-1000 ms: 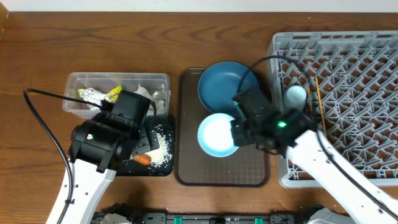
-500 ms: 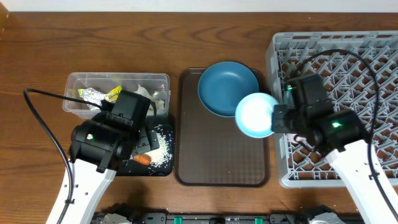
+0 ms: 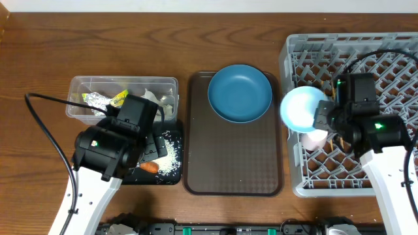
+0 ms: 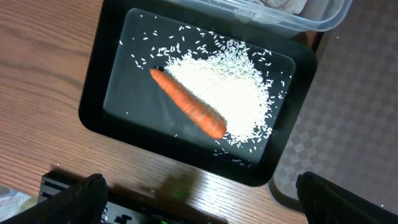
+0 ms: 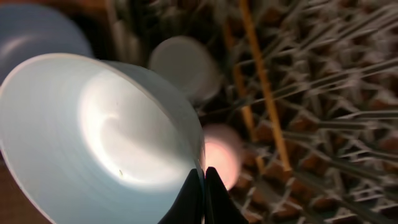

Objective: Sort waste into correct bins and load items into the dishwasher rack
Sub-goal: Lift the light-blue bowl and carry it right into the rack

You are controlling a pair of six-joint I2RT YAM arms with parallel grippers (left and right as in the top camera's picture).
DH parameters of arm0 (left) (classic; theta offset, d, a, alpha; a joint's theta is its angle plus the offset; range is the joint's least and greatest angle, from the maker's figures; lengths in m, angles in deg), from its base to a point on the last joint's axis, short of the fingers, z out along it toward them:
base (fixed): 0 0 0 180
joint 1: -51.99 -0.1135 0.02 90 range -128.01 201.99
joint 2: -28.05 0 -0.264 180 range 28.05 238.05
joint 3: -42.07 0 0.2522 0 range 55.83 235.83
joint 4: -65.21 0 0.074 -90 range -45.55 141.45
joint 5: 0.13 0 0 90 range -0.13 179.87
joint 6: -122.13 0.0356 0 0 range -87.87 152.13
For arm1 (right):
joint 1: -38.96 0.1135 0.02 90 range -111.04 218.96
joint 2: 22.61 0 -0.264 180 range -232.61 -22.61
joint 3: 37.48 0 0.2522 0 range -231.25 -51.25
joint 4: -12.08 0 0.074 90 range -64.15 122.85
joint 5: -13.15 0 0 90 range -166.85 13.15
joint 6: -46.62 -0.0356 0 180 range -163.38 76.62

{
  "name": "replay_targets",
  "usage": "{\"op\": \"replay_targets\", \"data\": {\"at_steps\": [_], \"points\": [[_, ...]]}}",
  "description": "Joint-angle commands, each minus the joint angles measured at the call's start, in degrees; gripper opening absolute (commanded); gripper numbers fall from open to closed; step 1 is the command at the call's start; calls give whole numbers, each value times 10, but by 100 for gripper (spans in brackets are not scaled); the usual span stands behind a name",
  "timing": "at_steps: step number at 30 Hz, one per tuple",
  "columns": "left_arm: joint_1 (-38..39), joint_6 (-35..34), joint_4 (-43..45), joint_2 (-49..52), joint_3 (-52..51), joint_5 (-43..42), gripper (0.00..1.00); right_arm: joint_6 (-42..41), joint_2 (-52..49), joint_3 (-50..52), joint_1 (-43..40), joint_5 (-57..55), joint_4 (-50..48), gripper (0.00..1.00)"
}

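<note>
My right gripper [image 5: 203,180] is shut on the rim of the white bowl [image 5: 93,130] and holds it above the left part of the grey dishwasher rack [image 3: 366,52]; the bowl [image 3: 302,108] shows tilted in the overhead view. Below it in the rack lie the pink cup [image 5: 221,155], the light blue cup [image 5: 183,65] and the chopsticks [image 5: 264,87]. The blue plate [image 3: 240,93] sits on the brown tray [image 3: 235,163]. My left gripper [image 4: 199,196] is open above the black tray [image 4: 118,93], which holds the carrot [image 4: 186,111] and rice [image 4: 236,93]. The clear tub [image 3: 124,91] holds tissues and the wrapper.
The brown serving tray lies between the bins and the rack. A black cable [image 3: 46,130] loops above the table at the left of my left arm. The table's front edge [image 4: 186,186] is just below the black tray.
My right gripper has carried the white bowl from the brown tray rightward to above the rack's left part. The left arm has not moved.
</note>
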Motion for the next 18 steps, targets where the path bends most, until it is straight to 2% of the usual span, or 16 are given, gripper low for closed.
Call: {"op": "replay_targets", "data": {"at_steps": [1,14,18], "points": [[-3,2,-3,2,-3,3,100,19,8,0,-8,-76,-12,1],[-3,2,-3,2,-3,3,100,44,8,0,-10,-284,-136,1],[-3,2,-3,2,-3,3,100,107,-2,0,-18,-332,-196,1]]}}
